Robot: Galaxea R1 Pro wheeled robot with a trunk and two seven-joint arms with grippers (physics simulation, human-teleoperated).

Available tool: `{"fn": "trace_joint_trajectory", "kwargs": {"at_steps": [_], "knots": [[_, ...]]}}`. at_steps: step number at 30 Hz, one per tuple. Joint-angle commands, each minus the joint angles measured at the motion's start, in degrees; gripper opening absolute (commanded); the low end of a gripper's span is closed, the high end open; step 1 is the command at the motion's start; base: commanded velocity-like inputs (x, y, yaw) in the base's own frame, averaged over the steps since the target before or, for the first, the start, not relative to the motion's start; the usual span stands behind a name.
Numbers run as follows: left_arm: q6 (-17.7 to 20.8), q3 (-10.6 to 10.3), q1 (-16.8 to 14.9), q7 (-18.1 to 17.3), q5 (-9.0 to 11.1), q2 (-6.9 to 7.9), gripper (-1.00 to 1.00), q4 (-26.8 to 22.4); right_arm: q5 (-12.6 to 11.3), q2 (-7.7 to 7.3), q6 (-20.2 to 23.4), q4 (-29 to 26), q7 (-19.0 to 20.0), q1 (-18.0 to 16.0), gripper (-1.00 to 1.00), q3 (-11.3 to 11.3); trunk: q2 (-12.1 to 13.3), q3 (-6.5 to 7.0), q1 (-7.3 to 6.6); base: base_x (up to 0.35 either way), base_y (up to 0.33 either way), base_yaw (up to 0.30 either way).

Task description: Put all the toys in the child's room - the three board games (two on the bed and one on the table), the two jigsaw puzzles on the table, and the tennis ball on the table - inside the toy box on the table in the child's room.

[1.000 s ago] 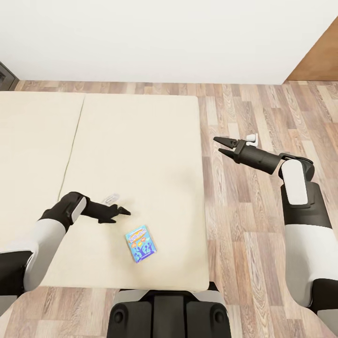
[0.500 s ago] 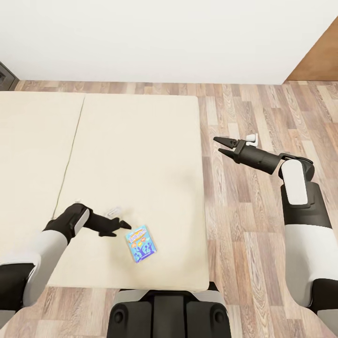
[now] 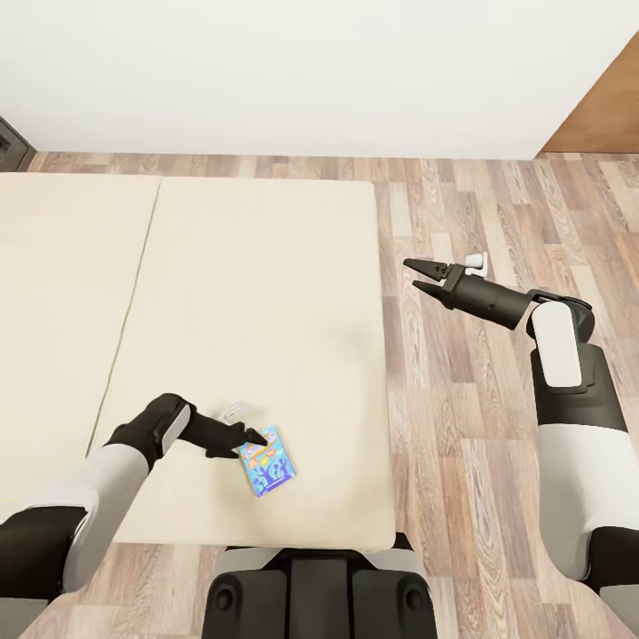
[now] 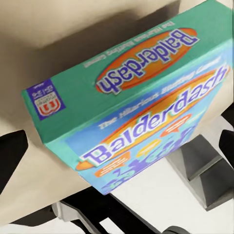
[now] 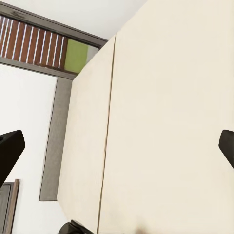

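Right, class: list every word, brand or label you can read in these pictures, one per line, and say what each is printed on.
"Balderdash" – on the green side panel of the small blue board game, left wrist view.
"Balderdash" – in large letters on its blue cover.
A curved line of small words above each title is too blurred to read.
The small purple brand logo on the side panel is too blurred to read.
In the head view its print is too small.

"Balderdash" is printed in large letters on the blue cover of the small game box (image 4: 146,131), across the middle of the left wrist view, and again on its green side at the upper right. Smaller lettering cannot be read.
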Motion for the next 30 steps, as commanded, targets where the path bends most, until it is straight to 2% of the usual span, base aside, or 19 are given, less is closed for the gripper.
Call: {"fn": "trace_joint_trajectory", "kwargs": {"at_steps": [1, 9, 16, 23, 30], "knots": [[0.2, -0.2, 0.0, 0.0, 0.5, -0.25, 1.00, 0.0, 0.5, 0.01, 0.2, 0.0, 0.6, 0.0, 1.00, -0.1, 0.0, -0.04, 0.02, 0.000, -0.066, 0.000], [0.2, -0.3, 0.0, 0.0, 0.5, -0.88, 1.00, 0.0, 0.5, 0.01, 0.2, 0.0, 0.6, 0.0, 1.00, -0.1, 0.0, -0.04, 0.02, 0.000, -0.059, 0.000], [0.2, -0.4, 0.0, 0.0, 0.5, -0.83, 1.00, -0.2, 0.5, 0.01, 0.2, 0.0, 0.6, 0.0, 1.00, -0.1, 0.0, -0.04, 0.02, 0.000, -0.010, 0.000], [0.2, -0.4, 0.0, 0.0, 0.5, -0.74, 1.00, -0.3, 0.5, 0.01, 0.2, 0.0, 0.6, 0.0, 1.00, -0.1, 0.0, -0.04, 0.02, 0.000, -0.164, 0.000], [0.2, -0.4, 0.0, 0.0, 0.5, -0.79, 1.00, -0.3, 0.5, 0.01, 0.2, 0.0, 0.6, 0.1, 1.00, -0.1, 0.0, -0.04, 0.02, 0.000, -0.028, 0.000]]}}
